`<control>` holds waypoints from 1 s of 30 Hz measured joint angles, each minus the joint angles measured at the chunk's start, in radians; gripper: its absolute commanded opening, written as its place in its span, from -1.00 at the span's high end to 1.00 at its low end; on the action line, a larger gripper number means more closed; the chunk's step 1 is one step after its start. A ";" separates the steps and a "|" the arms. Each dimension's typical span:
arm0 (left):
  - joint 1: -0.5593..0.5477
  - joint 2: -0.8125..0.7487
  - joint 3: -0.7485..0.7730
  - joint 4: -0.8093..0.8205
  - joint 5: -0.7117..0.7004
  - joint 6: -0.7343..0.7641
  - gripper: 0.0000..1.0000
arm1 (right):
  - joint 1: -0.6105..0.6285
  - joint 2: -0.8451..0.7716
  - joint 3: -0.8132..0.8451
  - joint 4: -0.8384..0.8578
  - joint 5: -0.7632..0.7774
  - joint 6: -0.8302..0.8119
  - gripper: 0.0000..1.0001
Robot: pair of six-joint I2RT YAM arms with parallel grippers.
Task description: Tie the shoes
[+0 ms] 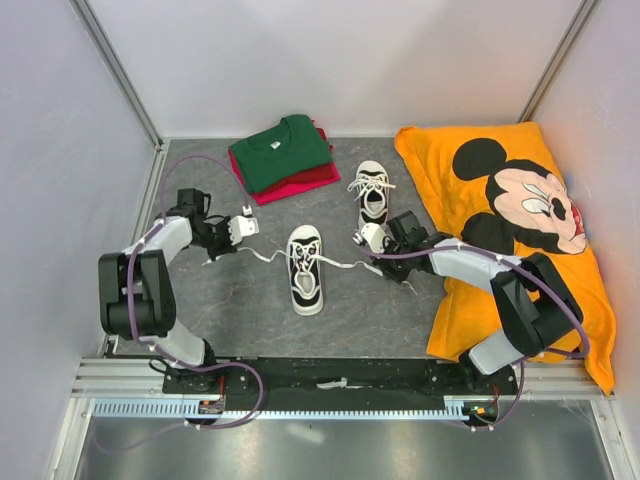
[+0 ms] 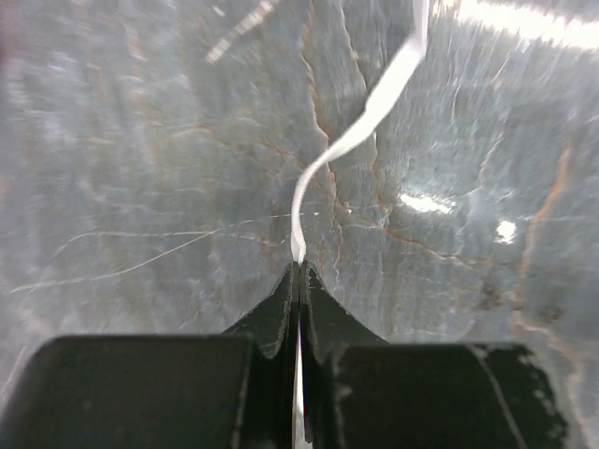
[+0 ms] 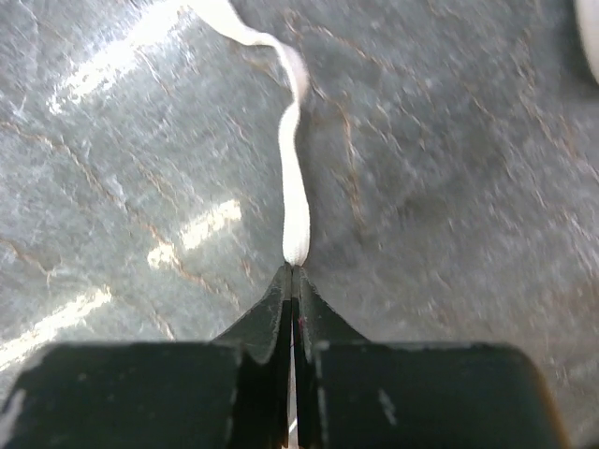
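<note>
Find the nearer small black canvas sneaker with white rubber toe cap (image 1: 305, 272) at the middle of the overhead frame, on the grey stone-patterned worktop (image 1: 240, 310), with the second sneaker (image 1: 372, 195) just up and to the right. Note the left tool (image 1: 240, 228) clamped together on one long white lace end (image 1: 268, 257), and the right tool (image 1: 368, 238) clamped on the other lace end (image 1: 343, 265). Probably spreading the ends before crossing: pull evenly to both sides, hold the clamps firm, avoid dragging the sneaker, then cross above the tongue. See only in the wrist views the flat lace pinched at the very ends of the fingertips (image 2: 278, 313), leaving little reserve against slipping. See only from overhead both ends leading to one sneaker.
</note>
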 measured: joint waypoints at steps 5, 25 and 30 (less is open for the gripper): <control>0.009 -0.161 0.034 -0.041 0.058 -0.104 0.97 | -0.005 -0.113 -0.007 -0.014 0.028 0.032 1.00; -0.020 -0.910 -0.006 -0.611 0.349 0.076 0.97 | 0.071 0.089 0.590 0.010 -0.136 0.122 1.00; -0.040 -0.995 -0.060 -0.705 0.406 0.186 0.97 | 0.214 0.232 0.753 0.030 -0.186 0.148 1.00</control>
